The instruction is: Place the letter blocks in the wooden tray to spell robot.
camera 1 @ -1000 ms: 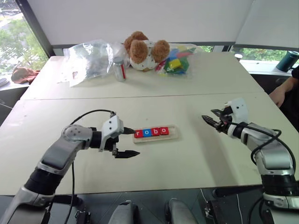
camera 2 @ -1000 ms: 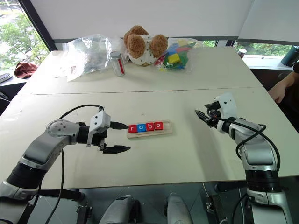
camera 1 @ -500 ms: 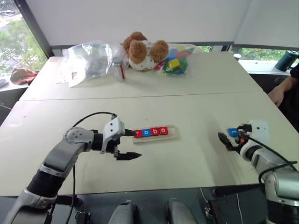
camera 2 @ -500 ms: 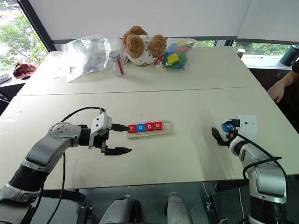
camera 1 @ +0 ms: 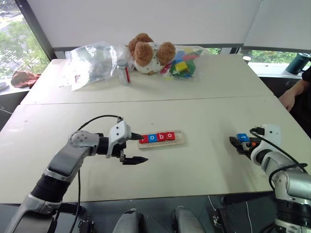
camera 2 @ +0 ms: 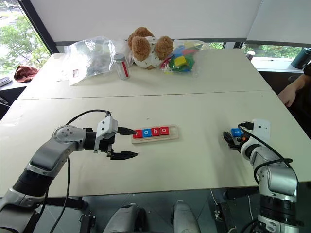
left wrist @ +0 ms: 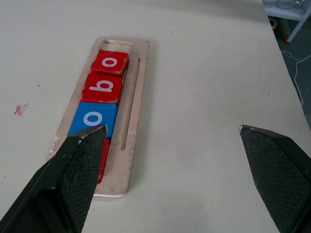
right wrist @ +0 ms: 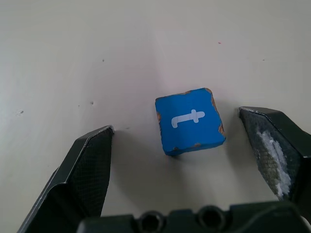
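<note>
Daylight fills the scene evenly; it enters through the window [camera 1: 12, 46] at the far left and another window strip [camera 1: 272, 54] at the far right. The pale table [camera 1: 204, 116] is bright but not blown out, with no hard glare. Shadows are soft: a faint one lies by the right gripper, and the right wrist view shows a diffuse shadow beside the blue letter block [right wrist: 190, 121]. The head views are sharp, with straight lines bowing slightly toward the edges. In the wrist views the near fingers [left wrist: 73, 179] look slightly soft.
</note>
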Controlling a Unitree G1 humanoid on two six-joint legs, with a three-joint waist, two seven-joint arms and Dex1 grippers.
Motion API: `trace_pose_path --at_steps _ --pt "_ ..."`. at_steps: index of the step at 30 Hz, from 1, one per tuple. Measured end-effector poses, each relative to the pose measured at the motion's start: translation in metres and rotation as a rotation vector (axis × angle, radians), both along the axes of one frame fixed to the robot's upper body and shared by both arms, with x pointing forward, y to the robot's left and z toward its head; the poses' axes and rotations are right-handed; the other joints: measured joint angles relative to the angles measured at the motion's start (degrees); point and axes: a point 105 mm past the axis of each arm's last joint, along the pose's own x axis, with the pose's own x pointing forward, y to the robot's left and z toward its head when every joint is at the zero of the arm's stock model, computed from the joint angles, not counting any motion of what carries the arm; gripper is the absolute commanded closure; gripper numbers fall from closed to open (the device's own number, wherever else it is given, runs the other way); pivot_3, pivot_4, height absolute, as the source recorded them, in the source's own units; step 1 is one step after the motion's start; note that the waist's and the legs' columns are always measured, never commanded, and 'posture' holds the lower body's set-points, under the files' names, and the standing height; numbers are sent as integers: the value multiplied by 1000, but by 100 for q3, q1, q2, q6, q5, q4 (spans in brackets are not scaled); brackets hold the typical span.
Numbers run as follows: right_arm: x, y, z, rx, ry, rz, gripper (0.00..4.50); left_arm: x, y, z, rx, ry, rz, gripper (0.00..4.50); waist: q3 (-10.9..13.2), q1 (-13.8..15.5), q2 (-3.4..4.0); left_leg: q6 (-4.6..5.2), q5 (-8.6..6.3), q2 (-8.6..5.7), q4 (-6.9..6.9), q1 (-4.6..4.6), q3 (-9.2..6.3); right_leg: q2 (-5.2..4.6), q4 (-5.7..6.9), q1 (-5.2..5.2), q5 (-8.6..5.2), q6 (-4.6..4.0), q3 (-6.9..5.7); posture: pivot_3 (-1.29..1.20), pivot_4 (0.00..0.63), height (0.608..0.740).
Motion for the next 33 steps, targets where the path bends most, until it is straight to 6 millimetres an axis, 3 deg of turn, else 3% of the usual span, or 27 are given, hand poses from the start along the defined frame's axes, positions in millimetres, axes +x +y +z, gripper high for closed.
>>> trace_pose_path --at_steps 4,11,14,15,19,23,28,33 --pt "2 -7 -1 -6 -5 8 3296 -1 0 -1 2 2 1 0 -1 0 -1 0 0 0 0 1 -1 0 0 1 0 0 -1 0 150 740" --pt "3 -9 0 3 -14 36 3336 -1 2 -1 8 0 3 0 -2 0 -3 1 0 0 3 4 -1 0 0 7 0 0 -1 0 150 740" --pt "5 -1 6 -41 -28 148 3336 -1 2 -1 8 0 3 0 -1 -2 -2 2 -1 0 0 4 -1 0 0 4 0 0 -1 0 150 740" --pt "7 6 11 -67 -39 223 3336 -1 2 -1 8 0 2 0 1 -3 1 2 -1 0 0 4 0 1 0 3 0 0 -1 0 150 740" --pt "2 70 39 -203 -103 740 3336 -2 1 0 10 0 -9 0 5 -28 7 3 -2 6 0 4 -1 12 0 1 0 0 -3 0 150 740" --pt "-4 110 39 -281 -69 1137 3336 -2 0 2 17 1 -33 0 6 -11 4 3 -2 3 6 4 -1 10 -1 5 0 1 -6 0 150 740" --pt "5 109 22 -393 29 1357 3336 -3 5 0 42 6 -32 0 9 3 0 4 -2 -1 6 1 1 3 -6 4 0 1 -8 0 150 740" --pt "25 94 15 -443 73 1365 3336 -6 3 1 43 -2 -29 0 9 -2 0 2 -2 2 2 1 0 1 -5 0 0 0 -6 0 150 740"
